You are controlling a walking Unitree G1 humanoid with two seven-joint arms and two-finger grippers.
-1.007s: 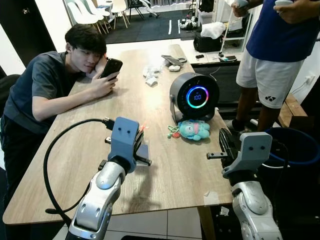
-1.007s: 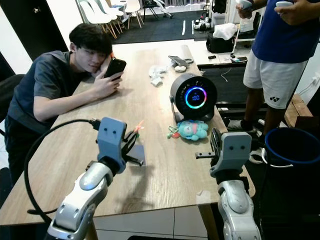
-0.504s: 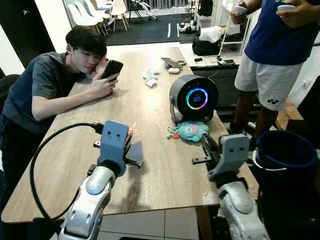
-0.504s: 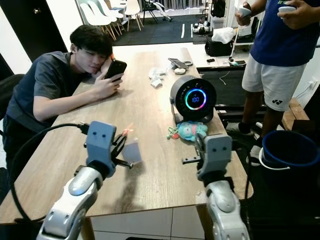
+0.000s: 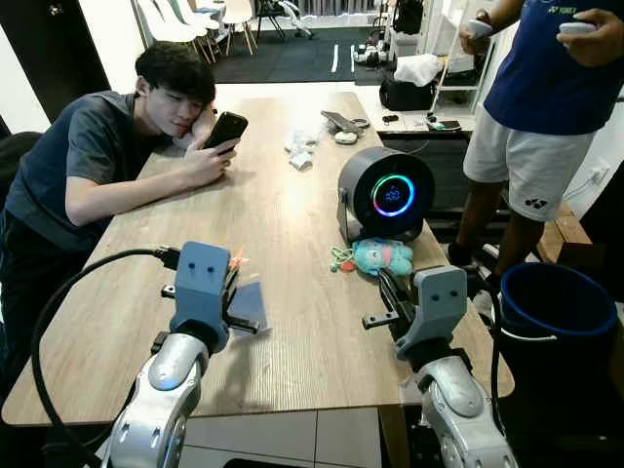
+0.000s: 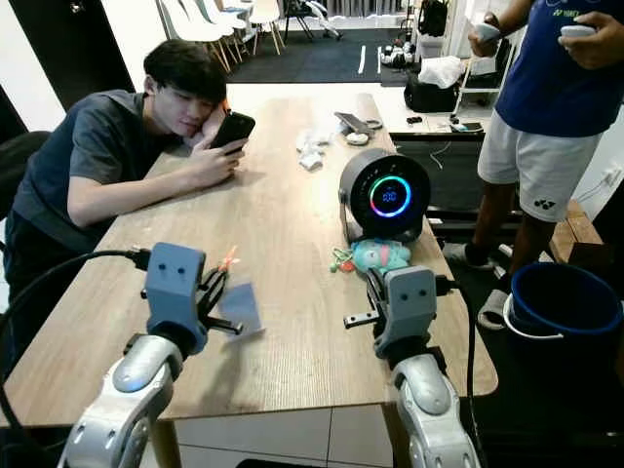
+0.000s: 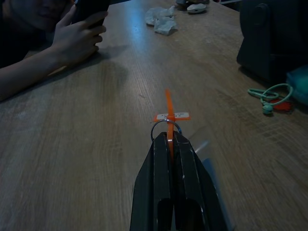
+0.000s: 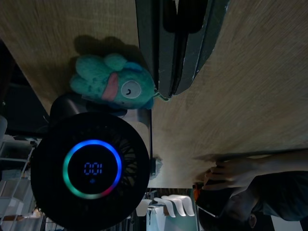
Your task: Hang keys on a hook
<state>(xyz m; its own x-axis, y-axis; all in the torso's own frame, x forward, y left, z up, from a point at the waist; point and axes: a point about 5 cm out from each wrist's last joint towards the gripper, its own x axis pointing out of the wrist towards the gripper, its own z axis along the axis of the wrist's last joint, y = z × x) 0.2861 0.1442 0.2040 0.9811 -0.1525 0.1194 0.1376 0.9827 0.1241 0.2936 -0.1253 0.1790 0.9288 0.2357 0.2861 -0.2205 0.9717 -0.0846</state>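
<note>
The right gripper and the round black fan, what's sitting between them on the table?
A teal plush toy lies between the right gripper and the fan, seen in both eye views.

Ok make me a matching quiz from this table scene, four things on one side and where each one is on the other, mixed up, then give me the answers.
Things:
1. orange key tag
2. teal plush toy
3. black phone
4. blue bucket

Places:
A. on the floor off the table's right edge
B. in the seated person's hand
C. clamped in the left pincer
D. lying on the table in front of the round black fan

Pairs: 1-C, 2-D, 3-B, 4-A
</note>
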